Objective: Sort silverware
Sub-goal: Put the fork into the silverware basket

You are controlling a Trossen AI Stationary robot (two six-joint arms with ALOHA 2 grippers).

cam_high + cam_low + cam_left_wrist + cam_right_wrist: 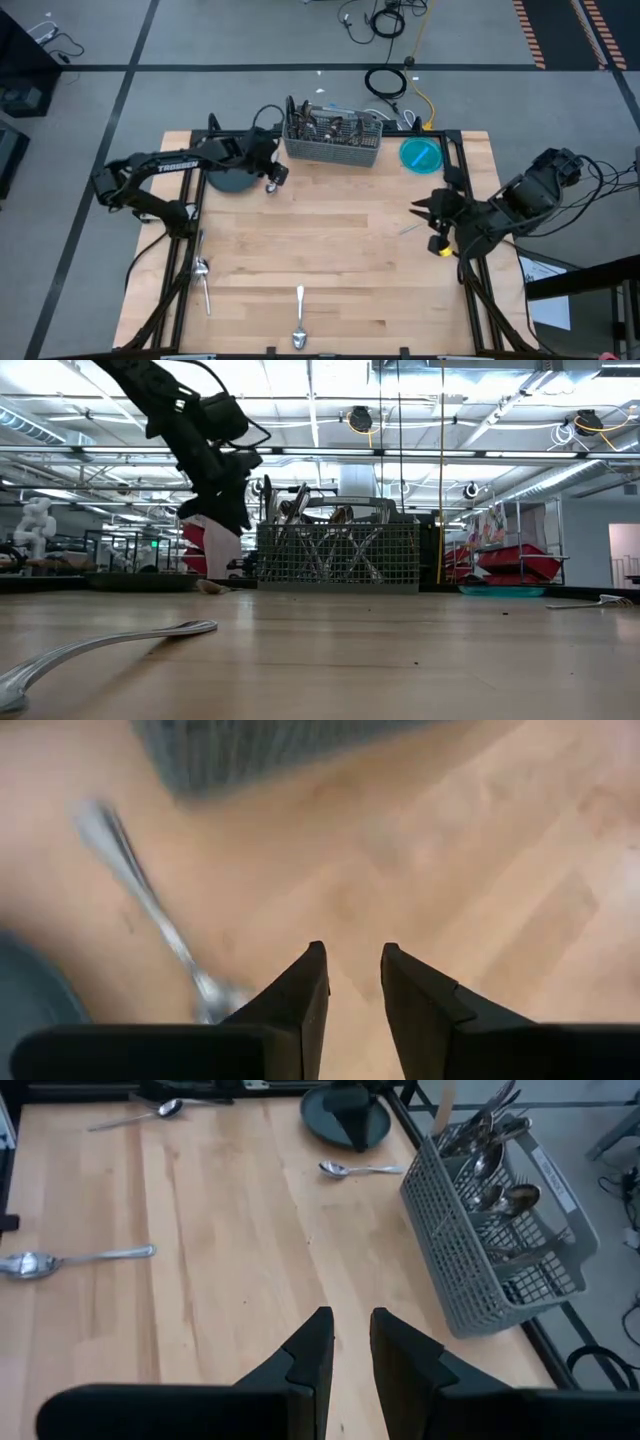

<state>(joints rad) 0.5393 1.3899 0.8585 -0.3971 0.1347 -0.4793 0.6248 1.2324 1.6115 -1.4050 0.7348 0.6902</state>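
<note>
L hand (pixel 272 180): fingers slightly apart, empty, above shiny metal spoon (pixel 358 1169) lying on wooden bench (pixel 340 260), between dark round plate (pixel 228 180) & grey wire-mesh caddy (pixel 333 142) | R hand (pixel 428 212): narrow gap, empty, at bench edge | more silverware upright in caddy; spoons (pixel 299 320) flat, well apart from both hands

1. Several shiny forks and spoons (pixel 325 127) were seen standing upright in the grey mesh caddy (pixel 334 150), handles and heads jumbled together.
2. One spoon (pixel 358 1169) was laid flat beside the dark plate (pixel 322 1108).
3. Two more spoons, one (pixel 299 318) at the table's (pixel 330 240) near edge and one (pixel 202 273) toward the left edge, were laid flat, well apart.
</note>
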